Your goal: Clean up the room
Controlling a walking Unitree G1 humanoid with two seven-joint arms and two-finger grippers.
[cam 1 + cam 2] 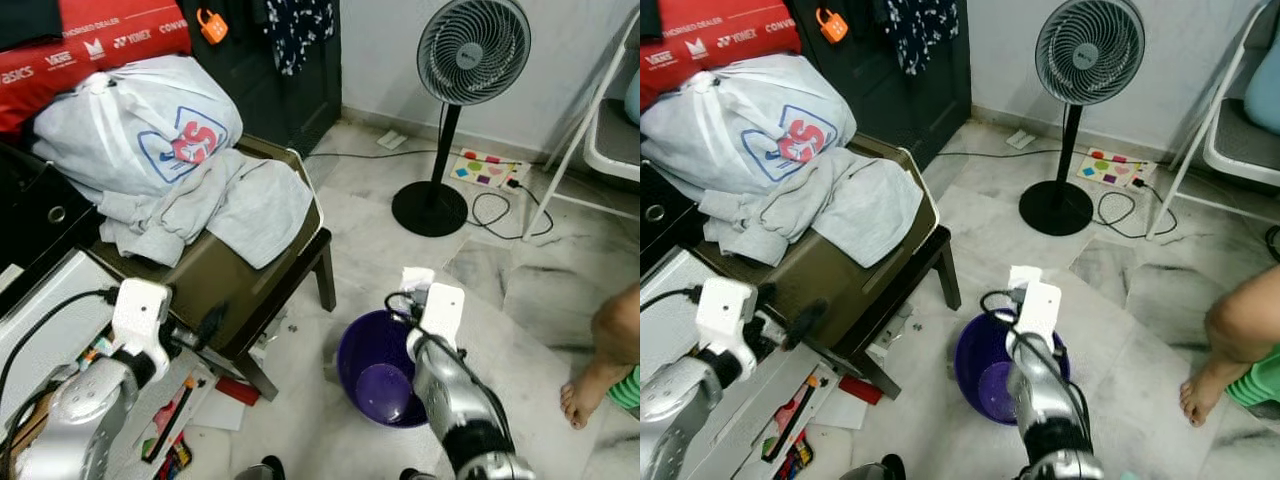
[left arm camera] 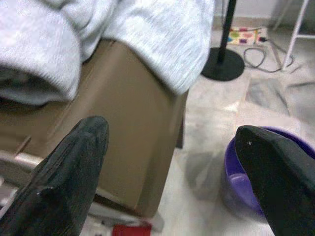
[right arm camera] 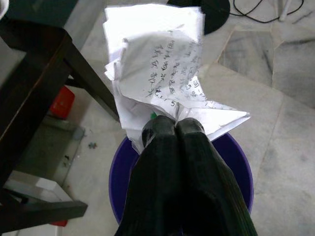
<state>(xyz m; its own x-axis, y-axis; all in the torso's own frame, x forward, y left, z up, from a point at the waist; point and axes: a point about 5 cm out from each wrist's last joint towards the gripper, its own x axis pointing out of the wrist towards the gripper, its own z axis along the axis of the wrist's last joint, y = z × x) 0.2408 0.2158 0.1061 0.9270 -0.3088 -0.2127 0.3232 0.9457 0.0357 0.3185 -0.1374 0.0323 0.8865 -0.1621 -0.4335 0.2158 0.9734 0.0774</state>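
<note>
We take the purple bin (image 1: 378, 372) on the marble floor (image 1: 520, 290) as our landmark. The biggest thing near it is the dark wooden chair (image 1: 230, 270), standing just to its left, with one leg beside the bin's rim. On the chair's seat lies a heap of grey clothes (image 1: 215, 205), and on top of those, farther from the bin, sits a white plastic bag (image 1: 135, 125) with a red and blue print. Well beyond the bin, toward the wall, stands a black pedestal fan (image 1: 460, 90), with a flat board with colourful shapes and a loose black cable (image 1: 490, 210) beside its base. To the right of the bin we see a person's bare foot (image 1: 585, 395) on the floor.

Our right gripper (image 3: 176, 129) hangs directly above the bin, its two black fingers (image 3: 157, 147) pressed tight together and pinching a wad of crumpled white paper (image 3: 157, 73) with handwriting on it; the paper sticks out past the fingertips, over the bin's far rim.

Our left gripper (image 2: 172, 147) is raised to the left of the bin, in front of the chair's seat edge, its fingers spread wide with nothing between them. Below it, left of the bin, lie scattered papers, pens (image 1: 170, 420) and a small red box (image 1: 238, 390).
</note>
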